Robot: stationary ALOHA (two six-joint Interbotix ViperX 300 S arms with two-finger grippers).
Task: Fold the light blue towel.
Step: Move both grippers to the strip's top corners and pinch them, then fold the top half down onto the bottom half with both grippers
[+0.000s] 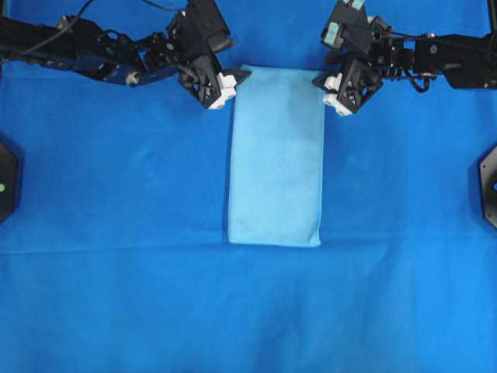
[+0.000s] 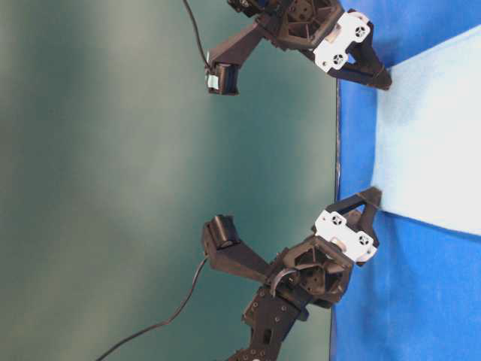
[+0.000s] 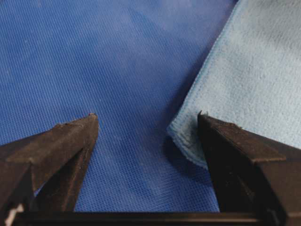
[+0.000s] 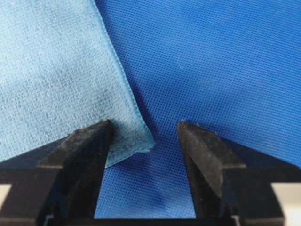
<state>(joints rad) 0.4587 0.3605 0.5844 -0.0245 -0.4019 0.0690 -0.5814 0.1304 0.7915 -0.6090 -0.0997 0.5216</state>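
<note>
Both arms reach in from the far edge of the table, angled toward its middle. The left gripper [image 1: 233, 81] sits low with its jaws spread wide, one black finger [image 3: 61, 150] to each side of its wrist view. The right gripper [image 1: 324, 84] mirrors it, jaws likewise wide apart, nothing clamped between them.

light blue towel [image 1: 276, 155] unfolded, flat; left gripper [image 1: 237, 80], right gripper [image 1: 324, 81] at top corners
</note>
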